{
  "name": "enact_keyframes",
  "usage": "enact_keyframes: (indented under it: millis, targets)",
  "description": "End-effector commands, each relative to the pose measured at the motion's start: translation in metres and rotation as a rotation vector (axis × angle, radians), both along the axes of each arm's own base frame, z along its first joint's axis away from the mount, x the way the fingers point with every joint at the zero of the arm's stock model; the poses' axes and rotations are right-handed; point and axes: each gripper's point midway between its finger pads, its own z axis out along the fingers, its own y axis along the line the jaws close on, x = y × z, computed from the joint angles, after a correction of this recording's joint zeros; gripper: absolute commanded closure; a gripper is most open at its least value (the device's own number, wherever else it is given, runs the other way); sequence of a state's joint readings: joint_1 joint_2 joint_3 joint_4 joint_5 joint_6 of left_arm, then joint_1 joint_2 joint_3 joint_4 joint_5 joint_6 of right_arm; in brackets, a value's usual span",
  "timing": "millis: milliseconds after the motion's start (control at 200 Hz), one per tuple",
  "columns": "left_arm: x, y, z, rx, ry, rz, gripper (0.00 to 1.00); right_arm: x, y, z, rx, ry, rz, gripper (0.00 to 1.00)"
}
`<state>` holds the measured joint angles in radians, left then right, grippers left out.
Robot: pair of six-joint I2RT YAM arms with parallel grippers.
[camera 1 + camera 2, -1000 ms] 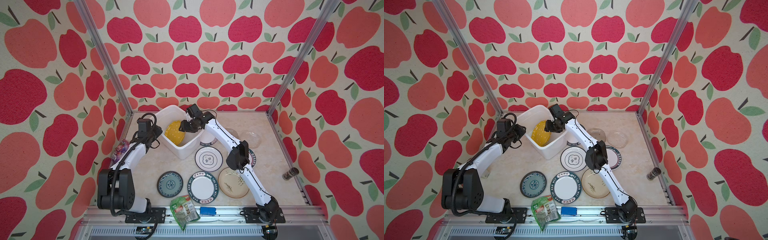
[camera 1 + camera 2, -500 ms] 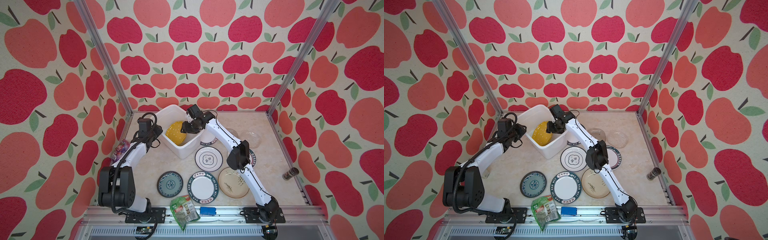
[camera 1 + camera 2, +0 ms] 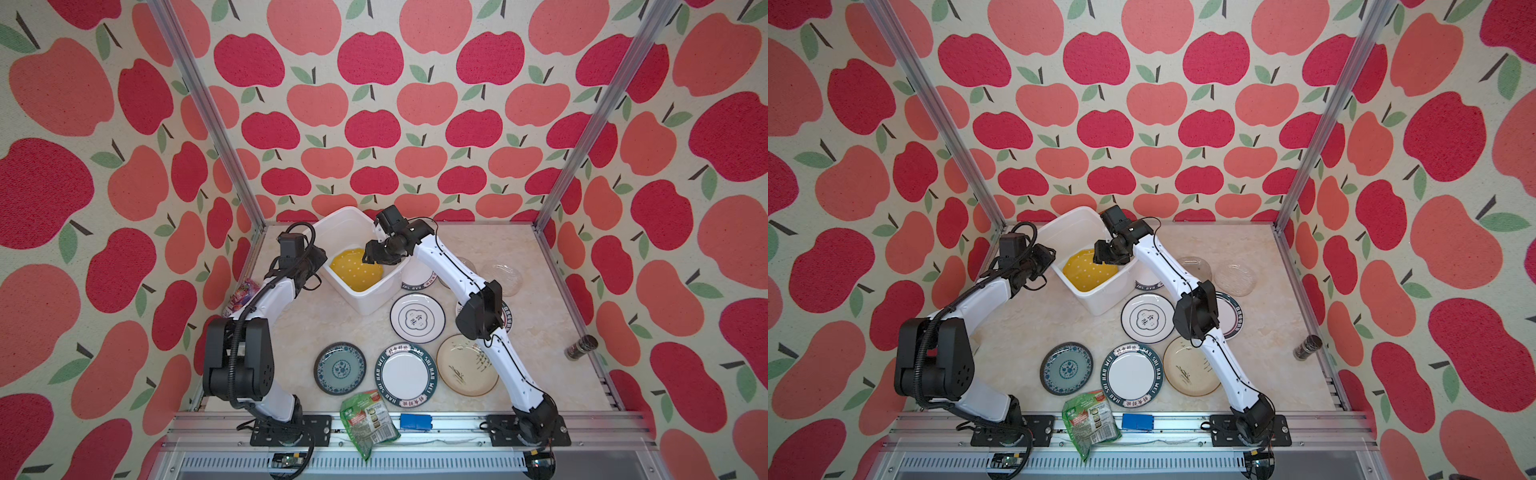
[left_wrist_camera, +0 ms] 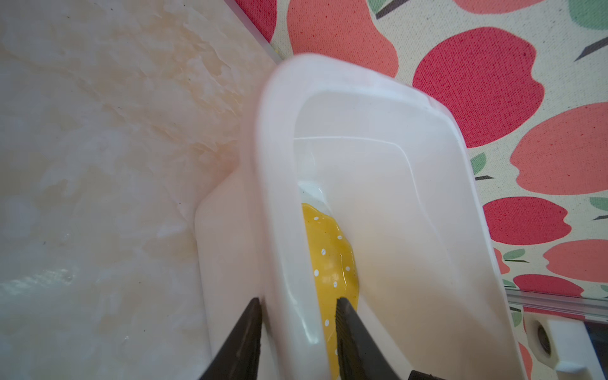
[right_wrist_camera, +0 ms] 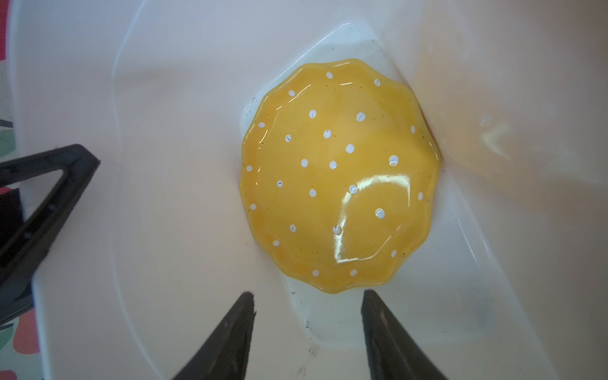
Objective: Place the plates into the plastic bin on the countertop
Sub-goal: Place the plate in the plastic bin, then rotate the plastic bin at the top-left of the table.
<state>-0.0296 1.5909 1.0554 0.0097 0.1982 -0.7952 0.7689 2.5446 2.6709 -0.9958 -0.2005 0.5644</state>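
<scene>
The yellow plate [image 5: 339, 177] lies flat in the plastic bin [image 3: 372, 301] at the worktop's [image 3: 540, 332] far left corner. The right tool [image 5: 307, 293] hangs open and empty above it. The left tool [image 4: 297, 299] straddles the bin's rim, probably to steady it; whether it clamps I cannot tell.

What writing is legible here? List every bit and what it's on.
"SHI HAO WEI": rim of the front green-rimmed plate; its Chinese characters are too small to read.
"HAO SHI", upside down: rim of the half-hidden plate beside the plastic bin.
Quatrefoil plate, snack packet: too small to read.
</scene>
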Motion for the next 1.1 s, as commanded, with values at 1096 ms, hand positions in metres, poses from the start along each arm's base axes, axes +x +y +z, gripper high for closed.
enact_keyframes:
  millis: [1096]
  targets:
    - [0.0, 0.056, 0.027, 0.049, 0.015, 0.123, 0.91, 0.029, -0.06, 0.122, 0.31, -0.147, -0.022, 0.44]
